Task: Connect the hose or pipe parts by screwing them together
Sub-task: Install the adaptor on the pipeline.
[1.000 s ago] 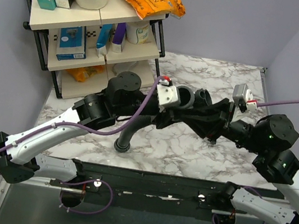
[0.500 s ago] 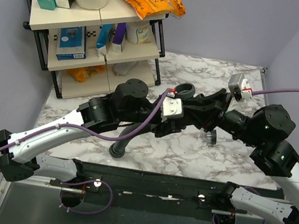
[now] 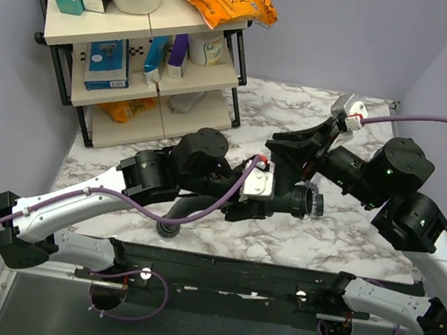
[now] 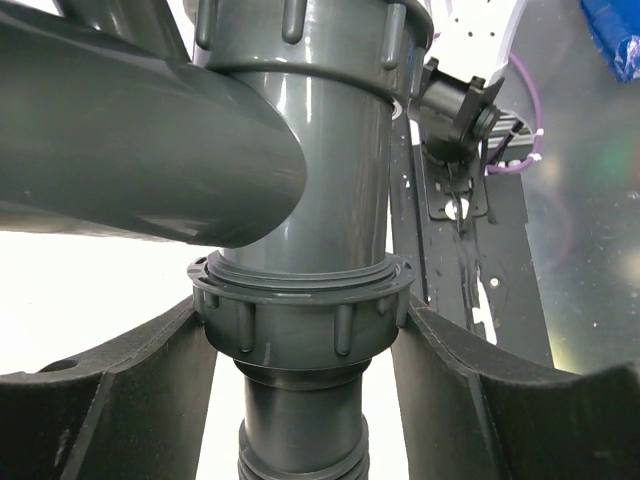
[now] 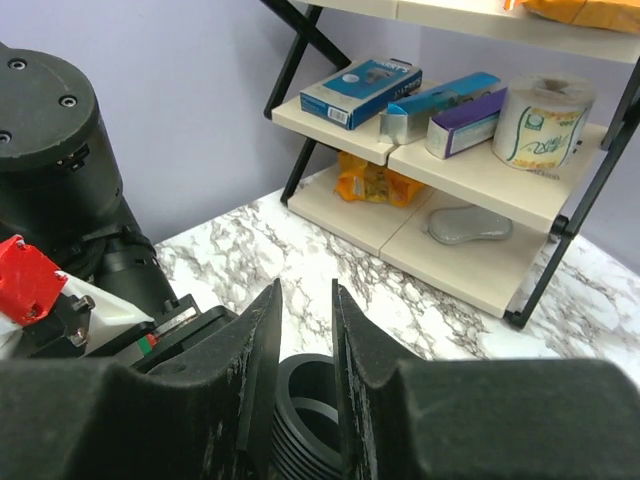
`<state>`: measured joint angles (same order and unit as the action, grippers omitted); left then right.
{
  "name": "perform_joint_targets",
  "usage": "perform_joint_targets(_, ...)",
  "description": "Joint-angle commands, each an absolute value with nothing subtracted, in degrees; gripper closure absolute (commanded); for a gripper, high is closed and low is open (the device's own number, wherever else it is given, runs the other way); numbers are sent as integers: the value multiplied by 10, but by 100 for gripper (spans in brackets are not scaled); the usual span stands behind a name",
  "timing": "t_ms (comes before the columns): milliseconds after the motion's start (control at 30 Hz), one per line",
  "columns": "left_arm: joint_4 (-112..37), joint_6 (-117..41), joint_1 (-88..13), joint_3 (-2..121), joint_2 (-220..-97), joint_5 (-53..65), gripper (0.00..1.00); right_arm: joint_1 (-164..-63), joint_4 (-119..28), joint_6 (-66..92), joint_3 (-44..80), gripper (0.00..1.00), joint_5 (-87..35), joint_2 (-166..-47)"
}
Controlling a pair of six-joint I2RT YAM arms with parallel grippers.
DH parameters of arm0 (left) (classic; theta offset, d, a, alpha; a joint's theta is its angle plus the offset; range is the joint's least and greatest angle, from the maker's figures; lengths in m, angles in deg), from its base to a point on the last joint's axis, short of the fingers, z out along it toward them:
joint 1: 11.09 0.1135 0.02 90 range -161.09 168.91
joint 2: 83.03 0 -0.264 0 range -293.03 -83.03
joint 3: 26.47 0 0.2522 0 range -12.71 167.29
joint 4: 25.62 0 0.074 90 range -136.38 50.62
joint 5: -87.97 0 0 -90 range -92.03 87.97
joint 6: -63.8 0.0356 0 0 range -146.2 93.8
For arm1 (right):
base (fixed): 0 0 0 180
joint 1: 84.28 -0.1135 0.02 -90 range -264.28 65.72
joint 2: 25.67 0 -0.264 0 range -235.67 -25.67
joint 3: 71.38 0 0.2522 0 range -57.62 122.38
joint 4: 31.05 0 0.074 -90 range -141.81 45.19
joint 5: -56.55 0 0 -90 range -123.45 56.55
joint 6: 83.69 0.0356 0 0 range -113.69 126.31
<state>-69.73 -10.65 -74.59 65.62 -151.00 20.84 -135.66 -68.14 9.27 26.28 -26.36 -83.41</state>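
Dark grey plastic made up the pipe fitting, and you found it at the centre of the overhead view, over the marble table and between the two arms. In the left wrist view its straight trunk ran down the middle of the frame, with a side branch leaving toward the upper left. A ribbed collar nut ringed the trunk just below the branch. Under it, at the bottom edge, the first ribs of the black hose showed.

The left gripper pinched that collar nut, with one finger pressed against each side. From overhead, the hose curved away to the lower left, and its free collar end lay near the table's front edge.

The right gripper reached in from the right of the overhead view. Its fingers stood narrowly parted and held nothing, with a black ribbed ring beyond them at the bottom centre of the right wrist view. You could not tell whether that ring was a mouth of the fitting or a separate nut. A shelf rack of boxes stood at the upper left.
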Motion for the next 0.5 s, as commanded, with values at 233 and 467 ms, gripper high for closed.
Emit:
perform_joint_targets(233,-669,-96,-747,689,-1475,242,100,-1341,-754,50,225,66,-325,-825)
perform_joint_targets(467,-679,-100,-746,704,-1469,272,100,-1313,-768,36,219,66,-319,-834)
